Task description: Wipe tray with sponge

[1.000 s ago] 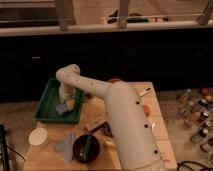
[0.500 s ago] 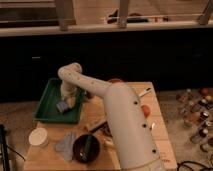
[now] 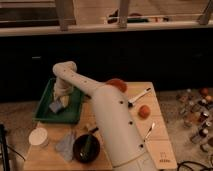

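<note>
Green tray (image 3: 45, 111) at table's left edge, sponge (image 3: 61, 103) inside beneath gripper (image 3: 62, 98).

The white arm (image 3: 107, 117) rises from the lower centre of the frame, bending at an elbow upper left. Its gripper (image 3: 60, 101) points down at centre left.

The claw (image 3: 60, 100) sits down inside the green plastic tray (image 3: 46, 102) — walled on all sides; just in front, a white round cup (image 3: 39, 136) and dark bowl (image 3: 86, 148) crowd the wooden surface (image 3: 162, 145).
</note>
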